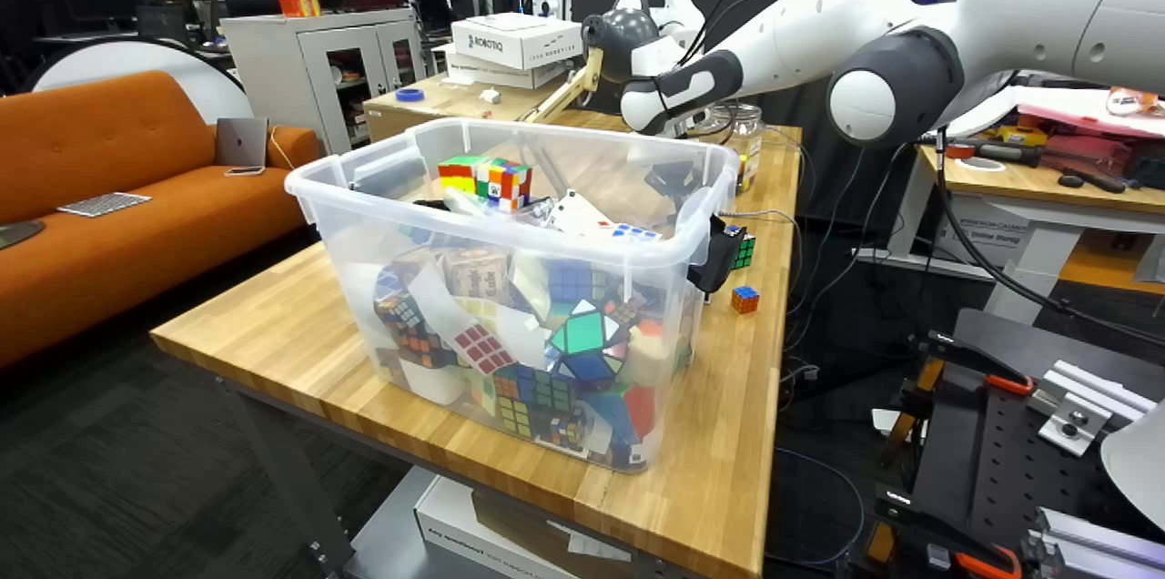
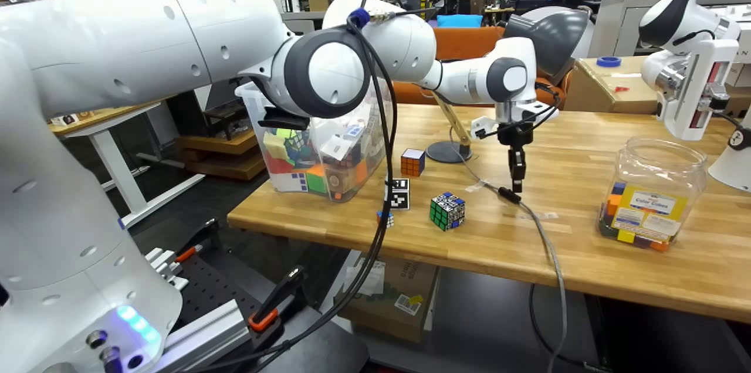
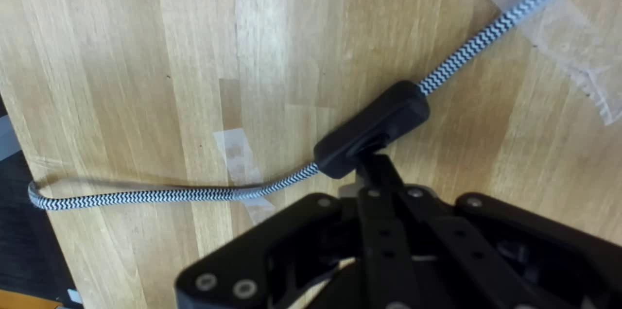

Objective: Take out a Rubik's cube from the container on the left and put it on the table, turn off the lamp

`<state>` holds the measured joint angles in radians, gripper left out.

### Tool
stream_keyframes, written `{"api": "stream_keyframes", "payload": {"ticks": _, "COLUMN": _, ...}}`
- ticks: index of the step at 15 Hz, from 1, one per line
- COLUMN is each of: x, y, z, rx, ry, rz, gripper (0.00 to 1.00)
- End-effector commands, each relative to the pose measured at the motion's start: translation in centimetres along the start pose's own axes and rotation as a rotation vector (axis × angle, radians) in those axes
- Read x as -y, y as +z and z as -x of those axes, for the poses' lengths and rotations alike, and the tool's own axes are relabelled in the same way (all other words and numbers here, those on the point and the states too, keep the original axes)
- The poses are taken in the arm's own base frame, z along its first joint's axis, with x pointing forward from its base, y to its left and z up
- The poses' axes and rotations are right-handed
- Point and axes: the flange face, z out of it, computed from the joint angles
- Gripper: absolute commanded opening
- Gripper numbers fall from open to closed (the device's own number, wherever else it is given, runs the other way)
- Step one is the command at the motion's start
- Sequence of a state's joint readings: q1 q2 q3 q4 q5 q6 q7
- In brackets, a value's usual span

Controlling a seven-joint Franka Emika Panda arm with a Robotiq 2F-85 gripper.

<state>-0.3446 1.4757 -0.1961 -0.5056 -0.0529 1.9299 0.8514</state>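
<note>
My gripper [image 3: 376, 165] is shut, its fingertips down on the black inline switch [image 3: 371, 127] of the lamp's braided cord. An exterior view also shows the gripper [image 2: 516, 185] over the switch [image 2: 509, 195]. The grey lamp [image 2: 545, 39] stands behind the arm; whether it is lit, I cannot tell. The translucent container [image 1: 510, 238] is full of cubes and papers. On the wooden table [image 2: 587, 132] near it are an orange-and-white Rubik's cube [image 2: 413, 162], a green patterned cube [image 2: 447, 211] and a small cube [image 2: 384, 219].
A clear jar of colored cubes [image 2: 654, 197] stands on the table, with a second robot arm [image 2: 692, 68] behind it. A black-and-white marker cube [image 2: 400, 193] sits near the container. The lamp cord [image 3: 160, 196] is taped down and runs over the table edge.
</note>
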Motion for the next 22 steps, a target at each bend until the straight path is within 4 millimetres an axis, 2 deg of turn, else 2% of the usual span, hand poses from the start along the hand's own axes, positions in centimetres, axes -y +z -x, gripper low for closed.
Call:
{"api": "stream_keyframes", "payload": {"ticks": 1, "x": 0.1, "y": -0.1, "z": -0.2, "rx": -0.018, "ry": -0.006, "rz": -0.015, "gripper": 0.0}}
{"api": "stream_keyframes", "payload": {"ticks": 5, "x": 0.5, "y": -1.6, "z": -0.5, "rx": -0.039, "ry": -0.002, "rz": -0.036, "gripper": 0.0}}
{"api": "stream_keyframes", "payload": {"ticks": 12, "x": 1.3, "y": -5.4, "z": -0.6, "rx": -0.06, "ry": -0.004, "rz": -0.075, "gripper": 0.0}}
{"api": "stream_keyframes", "payload": {"ticks": 19, "x": 0.8, "y": -4.8, "z": -0.1, "rx": -0.011, "ry": 0.004, "rz": -0.019, "gripper": 0.0}}
{"api": "stream_keyframes", "payload": {"ticks": 22, "x": 0.9, "y": -5.5, "z": -0.1, "rx": -0.007, "ry": 0.004, "rz": -0.028, "gripper": 0.0}}
